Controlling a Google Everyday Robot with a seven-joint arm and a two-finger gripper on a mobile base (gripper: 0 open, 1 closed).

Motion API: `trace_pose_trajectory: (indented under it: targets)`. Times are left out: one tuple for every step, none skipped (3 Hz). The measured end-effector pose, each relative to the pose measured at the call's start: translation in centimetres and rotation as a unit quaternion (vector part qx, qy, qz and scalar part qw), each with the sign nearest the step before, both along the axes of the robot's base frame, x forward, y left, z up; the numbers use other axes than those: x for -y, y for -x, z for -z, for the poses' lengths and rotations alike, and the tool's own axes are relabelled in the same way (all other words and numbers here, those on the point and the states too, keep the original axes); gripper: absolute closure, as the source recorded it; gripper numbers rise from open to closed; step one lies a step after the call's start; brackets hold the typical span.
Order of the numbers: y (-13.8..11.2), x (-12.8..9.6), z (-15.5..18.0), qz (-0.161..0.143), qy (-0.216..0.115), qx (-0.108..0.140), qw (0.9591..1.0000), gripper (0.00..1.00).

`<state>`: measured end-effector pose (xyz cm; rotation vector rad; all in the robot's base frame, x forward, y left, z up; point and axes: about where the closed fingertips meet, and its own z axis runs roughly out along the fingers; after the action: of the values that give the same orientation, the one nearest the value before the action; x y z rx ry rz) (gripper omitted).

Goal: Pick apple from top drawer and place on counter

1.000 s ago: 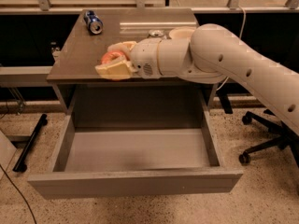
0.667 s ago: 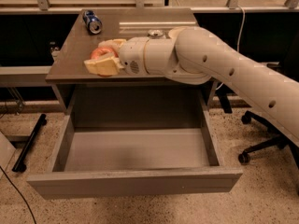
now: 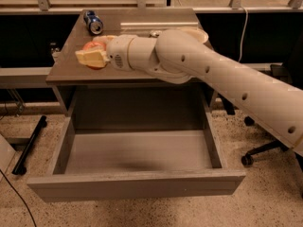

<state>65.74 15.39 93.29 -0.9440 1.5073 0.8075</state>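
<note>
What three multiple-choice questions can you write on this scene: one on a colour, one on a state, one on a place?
1. What colour is the can?
A blue
B green
C white

2. The drawer is:
A shut
B pulled open
C lifted out

3. Where does the gripper hold the apple?
A over the counter
B inside the drawer
C above the floor

Key:
1 A, the can lying at the back of the counter is blue.
2 B, its grey bottom shows in front of the cabinet.
3 A, the fingers are shut on the apple above the left part of the brown top.
</note>
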Motion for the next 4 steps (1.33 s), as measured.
trace_pose_trajectory:
  targets:
    - [-2.3, -1.2, 1.2, 0.021, -0.004, -0.018, 0.9996, 1.0]
    - [-4.2, -2.3, 2.8, 0.037, -0.004, -0.038, 0.9986, 1.0]
    - [-6.2, -3.3, 4.0, 0.045, -0.001, -0.053, 0.9976, 1.0]
    - [-8.1, -4.1, 4.6, 0.049, 0.01, -0.058, 0.997, 0.82]
